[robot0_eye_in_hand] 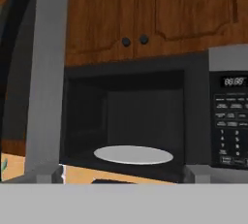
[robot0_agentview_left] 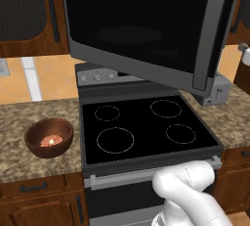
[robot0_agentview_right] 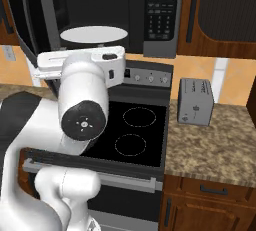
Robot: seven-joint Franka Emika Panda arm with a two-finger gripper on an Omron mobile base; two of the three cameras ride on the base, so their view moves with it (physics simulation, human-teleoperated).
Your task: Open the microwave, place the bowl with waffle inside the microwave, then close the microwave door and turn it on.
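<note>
You see the microwave door [robot0_agentview_left: 146, 29] swung wide open over the stove [robot0_agentview_left: 146, 127], and the microwave [robot0_eye_in_hand: 145, 121] cavity shows its white turntable [robot0_eye_in_hand: 133, 154] bare. The bowl [robot0_agentview_left: 49, 137] sits on the counter [robot0_agentview_left: 29, 117] left of the stove, with the waffle [robot0_agentview_left: 51, 141] inside it. Your jaws stand open, holding nothing, facing the cavity. A toaster [robot0_agentview_right: 195, 102] stands right of the stove.

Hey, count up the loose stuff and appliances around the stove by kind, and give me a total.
Microwave: 1
Stove: 1
Toaster: 1
Bowl: 1
Waffle: 1
Total: 5
</note>
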